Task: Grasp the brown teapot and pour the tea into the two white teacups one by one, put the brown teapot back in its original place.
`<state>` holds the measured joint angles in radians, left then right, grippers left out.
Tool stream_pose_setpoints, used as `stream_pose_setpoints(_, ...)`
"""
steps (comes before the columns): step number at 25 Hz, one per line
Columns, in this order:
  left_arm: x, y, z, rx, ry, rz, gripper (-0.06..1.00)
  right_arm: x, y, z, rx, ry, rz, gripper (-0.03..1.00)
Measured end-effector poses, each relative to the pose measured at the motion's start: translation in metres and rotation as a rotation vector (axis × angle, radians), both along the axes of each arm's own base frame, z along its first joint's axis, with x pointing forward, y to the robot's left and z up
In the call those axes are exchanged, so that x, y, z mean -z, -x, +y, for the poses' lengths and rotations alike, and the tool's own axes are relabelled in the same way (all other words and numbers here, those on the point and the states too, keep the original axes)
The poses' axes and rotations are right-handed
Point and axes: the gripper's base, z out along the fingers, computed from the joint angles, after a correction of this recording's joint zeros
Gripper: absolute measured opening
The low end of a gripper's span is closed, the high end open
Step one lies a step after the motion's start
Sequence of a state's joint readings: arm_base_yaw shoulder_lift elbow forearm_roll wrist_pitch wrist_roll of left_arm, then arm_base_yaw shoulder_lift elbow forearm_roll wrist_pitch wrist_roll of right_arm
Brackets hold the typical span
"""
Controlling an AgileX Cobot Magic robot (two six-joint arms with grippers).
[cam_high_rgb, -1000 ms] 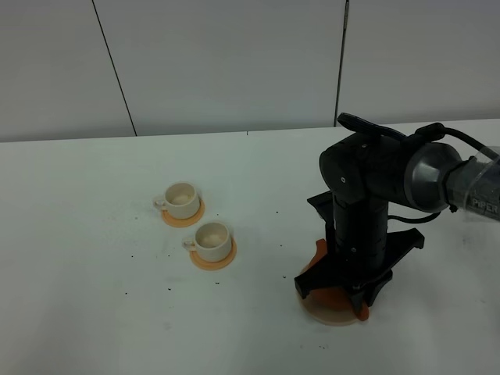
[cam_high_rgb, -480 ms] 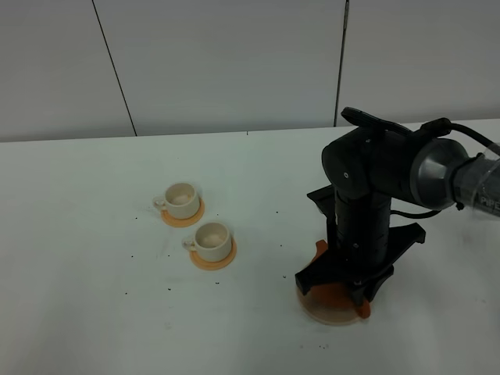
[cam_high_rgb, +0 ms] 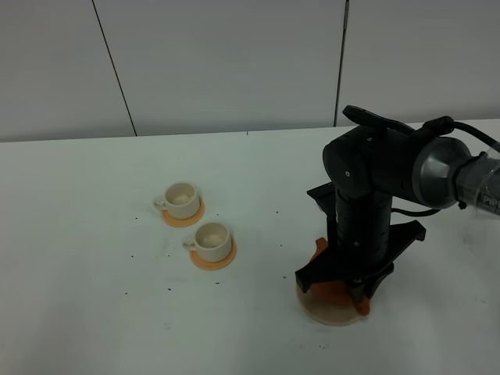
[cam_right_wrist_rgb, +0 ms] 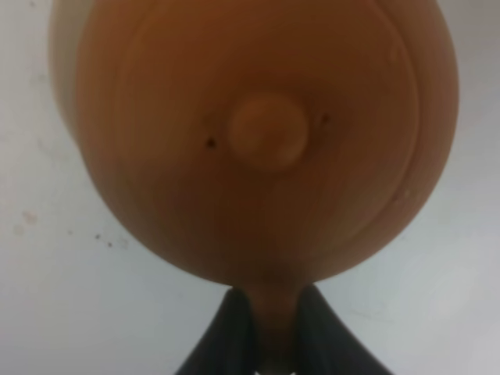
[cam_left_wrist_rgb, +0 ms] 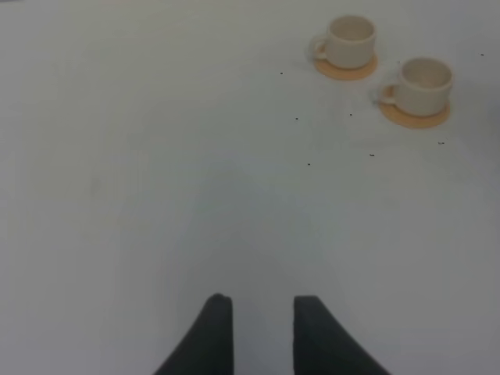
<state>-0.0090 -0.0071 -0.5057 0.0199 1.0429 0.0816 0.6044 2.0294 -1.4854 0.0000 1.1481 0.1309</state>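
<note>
- Right gripper [cam_right_wrist_rgb: 273, 340]: jaws pinched onto the teapot [cam_right_wrist_rgb: 258, 141] handle [cam_right_wrist_rgb: 273, 312], which sits between the two fingers.
- Wrist view looks straight down on the lid knob [cam_right_wrist_rgb: 267, 131], and the pot fills most of the frame.
- From the high camera the right arm stands over the pot and hides most of it. Only orange-brown bits show under the wrist, with the spout [cam_high_rgb: 319, 250] poking out towards the cups.
- Teapot sits over the coaster [cam_high_rgb: 324, 314], at the near right of the table [cam_high_rgb: 94, 312]. Can't tell if the base is touching it.
- Far cup [cam_high_rgb: 182, 200] and near cup [cam_high_rgb: 212, 238]: upright, each on its own saucer, side by side, well left of the pot.
- Left gripper [cam_left_wrist_rgb: 263, 336]: narrow gap, nothing between the fingers, over bare table and well apart from both cups.
</note>
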Motion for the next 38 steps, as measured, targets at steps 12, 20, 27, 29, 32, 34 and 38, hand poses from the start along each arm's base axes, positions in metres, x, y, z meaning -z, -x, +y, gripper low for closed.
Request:
stream_pose_setpoints(12, 0.0, 0.0, 0.0, 0.0, 0.0, 0.0, 0.26, -0.025, -0.004, 0.004, -0.222, -0.103, -0.142, 0.1)
stream_pose_setpoints(20, 0.0, 0.0, 0.0, 0.0, 0.0, 0.0, 0.26, -0.03, -0.008, 0.007, -0.34, -0.13, -0.217, 0.1)
stream_pose_setpoints(27, 0.0, 0.0, 0.0, 0.0, 0.0, 0.0, 0.26, -0.036, -0.019, 0.009, -0.428, -0.087, -0.271, 0.1)
stream_pose_setpoints(29, 0.0, 0.0, 0.0, 0.0, 0.0, 0.0, 0.26, -0.04, -0.026, 0.012, -0.451, -0.075, -0.285, 0.1)
stream_pose_setpoints(32, 0.0, 0.0, 0.0, 0.0, 0.0, 0.0, 0.26, -0.044, -0.036, 0.019, -0.489, -0.069, -0.294, 0.1)
stream_pose_setpoints(34, 0.0, 0.0, 0.0, 0.0, 0.0, 0.0, 0.26, -0.045, -0.044, 0.024, -0.518, -0.061, -0.291, 0.1)
stream_pose_setpoints(38, 0.0, 0.0, 0.0, 0.0, 0.0, 0.0, 0.26, -0.043, -0.06, 0.035, -0.571, -0.045, -0.277, 0.1)
